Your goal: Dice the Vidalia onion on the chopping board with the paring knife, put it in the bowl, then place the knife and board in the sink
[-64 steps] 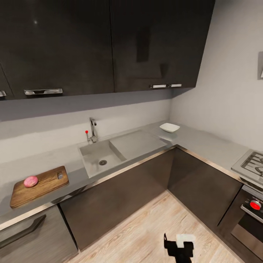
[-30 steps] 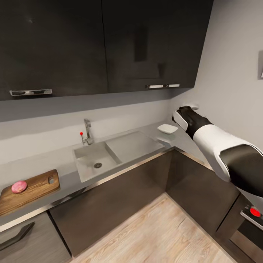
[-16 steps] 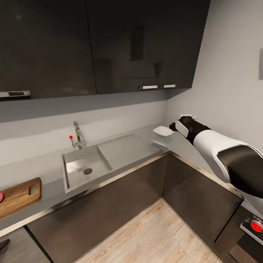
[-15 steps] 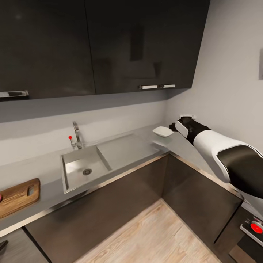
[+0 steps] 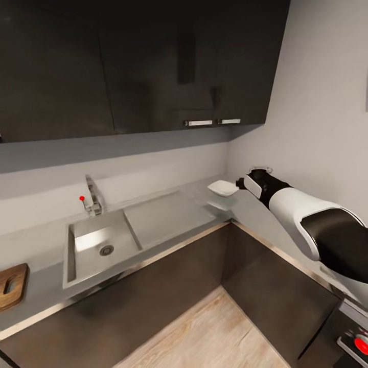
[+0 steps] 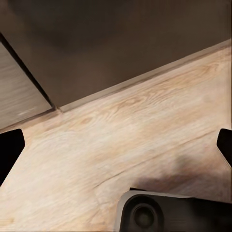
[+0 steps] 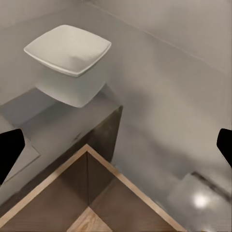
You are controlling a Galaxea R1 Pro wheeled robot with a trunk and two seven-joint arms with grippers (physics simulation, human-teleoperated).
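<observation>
Nearest to the camera, the right arm's white and black sleeve reaches out over the corner of the long glossy grey desk (image 5: 174,214), its right gripper (image 5: 240,182) held level with the shallow white squarish bowl (image 5: 223,188) and just beside it, not touching as far as the head view tells. In the right wrist view the two dark fingers (image 7: 9,152) stand wide apart at the frame's edges, with the bowl (image 7: 67,48) ahead of them and off toward one finger rather than centred between. To take the bowl well, I judge the fingers should first be brought square to its near rim, so one pad goes inside the wall and one outside, then closed gently (a thin sloped rim could slip). The left gripper (image 6: 116,145) hangs low over the light wood floor (image 6: 121,140), its fingers likewise spread apart and holding nothing. Farther along the desk lies the sunken steel sink (image 5: 99,245), then the brown wooden chopping board (image 5: 11,286), cut off by the frame edge. Against two seconds ago, the view has swung toward the corner, carrying the board's pink onion out of sight, and the right arm was already beside the bowl.
</observation>
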